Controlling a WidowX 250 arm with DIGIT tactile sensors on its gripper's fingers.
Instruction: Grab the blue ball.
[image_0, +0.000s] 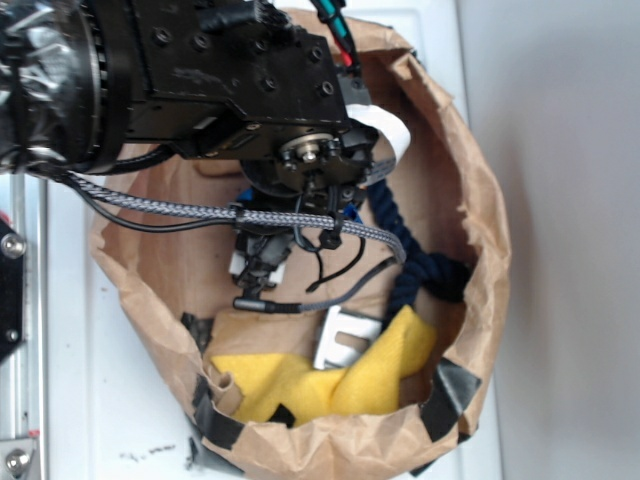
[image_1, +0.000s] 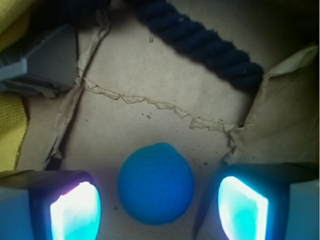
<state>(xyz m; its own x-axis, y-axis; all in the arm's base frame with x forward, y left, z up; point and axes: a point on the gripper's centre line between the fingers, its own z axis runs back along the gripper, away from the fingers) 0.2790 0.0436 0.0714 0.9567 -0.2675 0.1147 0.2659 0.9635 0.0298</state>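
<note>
Open wide, the claw (image_1: 159, 207) shows in the wrist view as two glowing pads (image_1: 76, 212) at the bottom corners of the frame, one on each side, with a clear gap between them. Sitting in that gap is the blue ball (image_1: 155, 183), round and fuzzy, resting on the brown paper floor. Neither pad touches it; a strip of bare paper shows on each side of the ball, and the ball lies roughly midway between them.

Beyond the ball the floor of the paper bag (image_1: 150, 65) is creased, with a torn seam running across it from left to right. Further out, a dark navy twisted rope (image_1: 200, 42) runs diagonally from the top middle toward the right side, well apart from the ball. At the left edge a grey piece (image_1: 35, 67) sits near the top, and below it a strip of yellow cloth (image_1: 11, 125).

From the exterior view the black arm (image_0: 210, 75) reaches down from the upper left into the bag, and its body hides the claw and the ball. A braided grey cable (image_0: 200, 212) loops across the arm. The navy rope (image_0: 420, 272) curls along the right inside wall, and the yellow cloth (image_0: 330, 385) lies bunched near the lower rim with a grey metal piece (image_0: 340, 338) touching it. The bag's rim (image_0: 490, 220) is rolled and patched with dark tape (image_0: 445, 392), and it stands on a white table (image_0: 120, 400)
</note>
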